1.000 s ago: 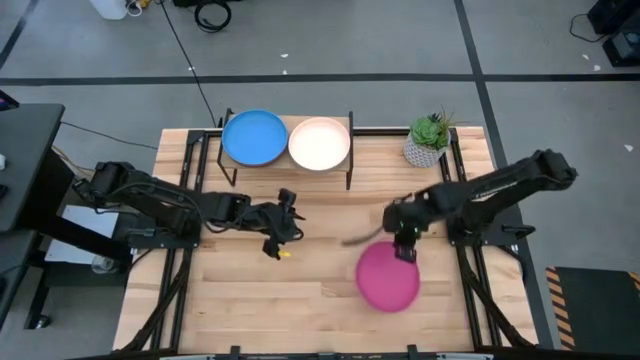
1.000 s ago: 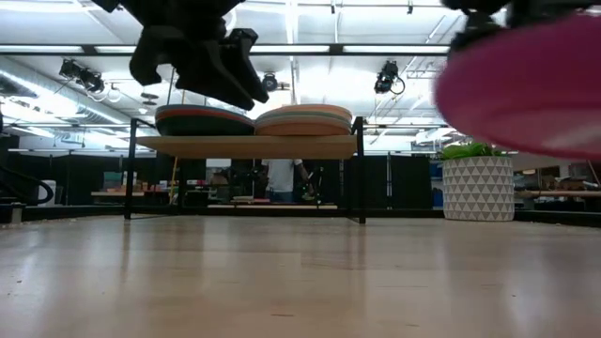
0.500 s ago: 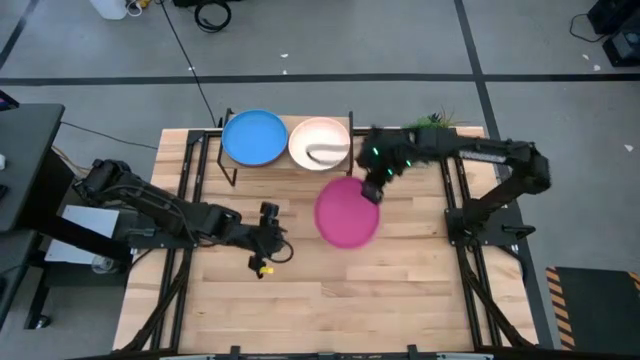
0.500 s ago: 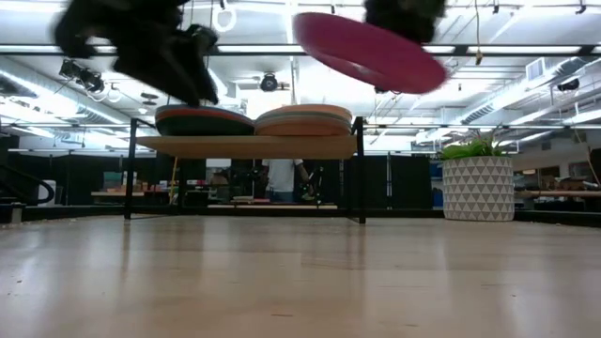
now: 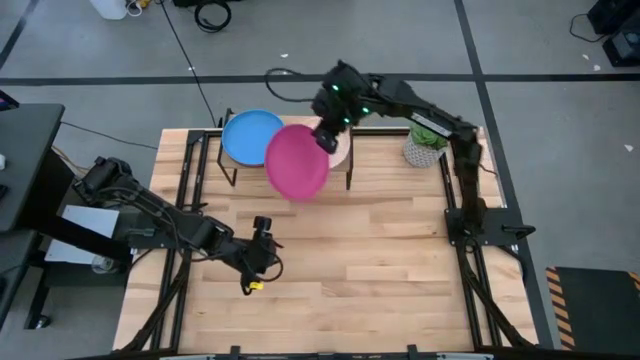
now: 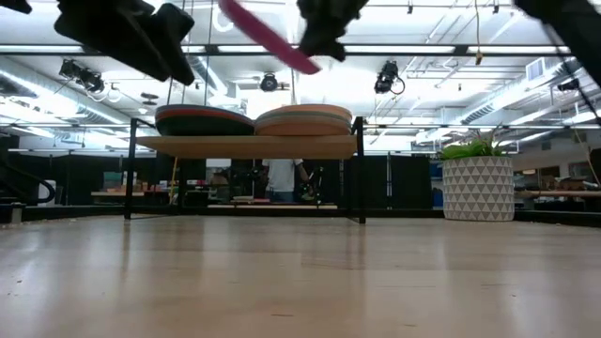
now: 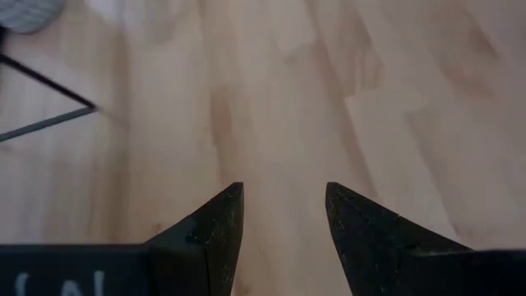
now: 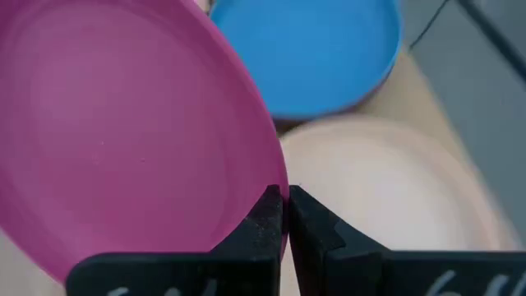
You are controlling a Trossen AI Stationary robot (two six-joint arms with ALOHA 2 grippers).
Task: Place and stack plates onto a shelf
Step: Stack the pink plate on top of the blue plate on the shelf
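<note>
A magenta plate (image 5: 296, 161) is up in the air over the shelf (image 5: 287, 158), held by my right gripper (image 5: 326, 134), which is shut on it. On the shelf sit two stacks: one topped by a blue plate (image 5: 246, 135), one topped by a cream plate (image 8: 386, 177). In the low view the stacks (image 6: 254, 120) rest on the shelf board (image 6: 246, 145), and the magenta plate (image 6: 269, 38) shows tilted above them. My left gripper (image 5: 258, 264) is open over bare tabletop on the left near side. My right gripper pinches the magenta plate's rim (image 8: 275, 191) between its two fingers, at the edge toward the cream stack. The plate is lifted clear and tilted, high above the shelf, reaching out from the fingers toward the table's near left.
A potted plant (image 5: 428, 141) stands in a white patterned pot at the far right corner, beside the shelf. The slatted wooden tabletop (image 5: 380, 260) stretches out in front of the shelf. Black frame rails (image 5: 470, 270) run along both table sides.
My right gripper has carried the magenta plate from low over the table's right near part up and toward the far left, until it is above the shelf, and the plate has tipped steeply. My left gripper has drawn back toward the near left edge.
</note>
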